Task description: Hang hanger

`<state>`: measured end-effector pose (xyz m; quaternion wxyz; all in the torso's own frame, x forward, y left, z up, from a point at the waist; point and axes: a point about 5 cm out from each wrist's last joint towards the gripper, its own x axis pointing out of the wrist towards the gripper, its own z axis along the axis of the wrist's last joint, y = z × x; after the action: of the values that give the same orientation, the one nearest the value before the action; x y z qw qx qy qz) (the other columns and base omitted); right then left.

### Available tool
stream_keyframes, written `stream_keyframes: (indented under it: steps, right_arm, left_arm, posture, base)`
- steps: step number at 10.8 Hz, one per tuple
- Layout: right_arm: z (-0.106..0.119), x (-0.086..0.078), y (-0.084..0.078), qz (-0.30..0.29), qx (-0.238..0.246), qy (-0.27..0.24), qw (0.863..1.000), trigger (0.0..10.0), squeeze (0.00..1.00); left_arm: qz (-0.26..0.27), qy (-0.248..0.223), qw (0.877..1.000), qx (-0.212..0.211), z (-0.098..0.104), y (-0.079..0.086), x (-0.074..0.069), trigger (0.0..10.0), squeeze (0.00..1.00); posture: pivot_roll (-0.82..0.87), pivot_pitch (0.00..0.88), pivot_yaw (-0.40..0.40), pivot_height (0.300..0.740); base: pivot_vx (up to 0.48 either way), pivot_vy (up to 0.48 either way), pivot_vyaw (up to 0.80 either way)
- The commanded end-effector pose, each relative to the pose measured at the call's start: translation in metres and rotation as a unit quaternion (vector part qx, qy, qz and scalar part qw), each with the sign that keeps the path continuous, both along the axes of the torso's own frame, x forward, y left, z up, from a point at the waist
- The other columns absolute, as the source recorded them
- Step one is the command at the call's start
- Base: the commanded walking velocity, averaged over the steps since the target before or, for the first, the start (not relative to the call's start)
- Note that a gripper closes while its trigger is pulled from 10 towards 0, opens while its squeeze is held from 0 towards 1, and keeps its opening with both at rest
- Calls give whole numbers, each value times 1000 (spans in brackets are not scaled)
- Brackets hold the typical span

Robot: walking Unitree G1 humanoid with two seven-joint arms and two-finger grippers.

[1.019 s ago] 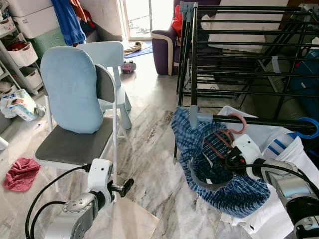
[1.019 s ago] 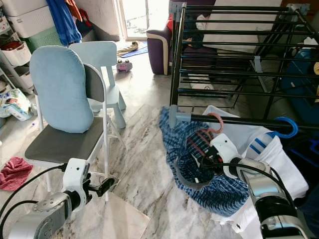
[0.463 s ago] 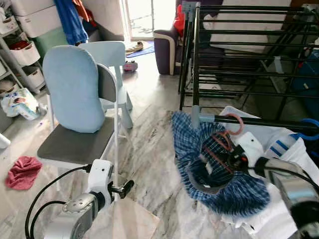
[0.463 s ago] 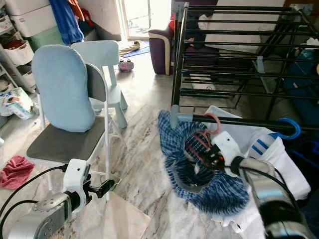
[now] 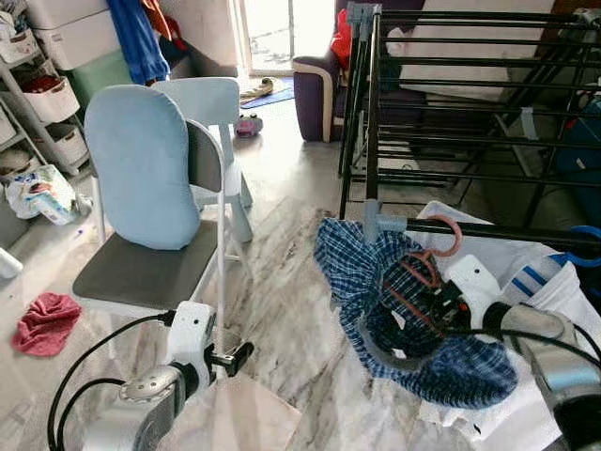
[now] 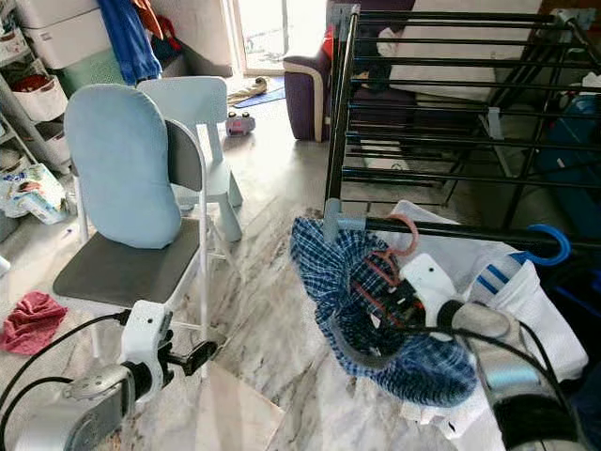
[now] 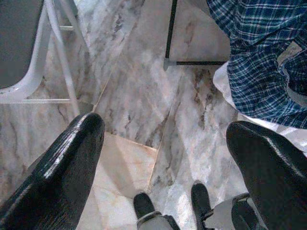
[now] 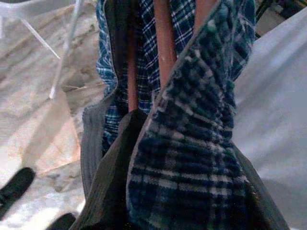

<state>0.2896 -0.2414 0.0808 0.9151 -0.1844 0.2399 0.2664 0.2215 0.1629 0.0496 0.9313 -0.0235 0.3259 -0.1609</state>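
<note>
Left eye view: right end effector (image 5: 434, 305) grips hanger (image 5: 423, 272).

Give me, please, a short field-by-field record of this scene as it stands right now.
hanger: pink hanger carrying a blue plaid garment, hook at the rack's front rail
rack: black drying rack
right gripper: right gripper at the hanger, among the cloth
left gripper: left gripper open, high over the marble floor
nearby: grey chair with a blue cushion

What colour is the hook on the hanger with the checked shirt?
Pinkish-red hook, clearest in the left eye view.
</note>
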Motion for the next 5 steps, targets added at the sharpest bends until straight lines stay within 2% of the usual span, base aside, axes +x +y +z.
stream_keyframes:
  steps: [1,2,3,5]
  right_arm:
    - [6,0,3,1,13,-4,1000,10000,0]
    - [8,-1,-1,-22,17,-1,1000,10000,337]
    - [8,-5,-3,-29,16,5,999,10000,1000]
    - [10,-10,-6,-23,11,16,1000,10000,1000]
  left_arm:
    - [-6,-10,1000,11,5,1,2,10000,0]
    - [-11,-11,1000,12,6,-1,3,10000,0]
    - [-16,-11,1000,11,5,-3,4,10000,0]
    - [-21,-10,1000,11,5,-3,4,10000,0]
  posture:
    - [-118,0,39,740]
    - [-120,0,38,740]
    - [-128,0,40,740]
    - [-131,0,42,740]
  base:
    - [0,0,0]
    - [0,0,0]
    - [0,0,0]
    - [0,0,0]
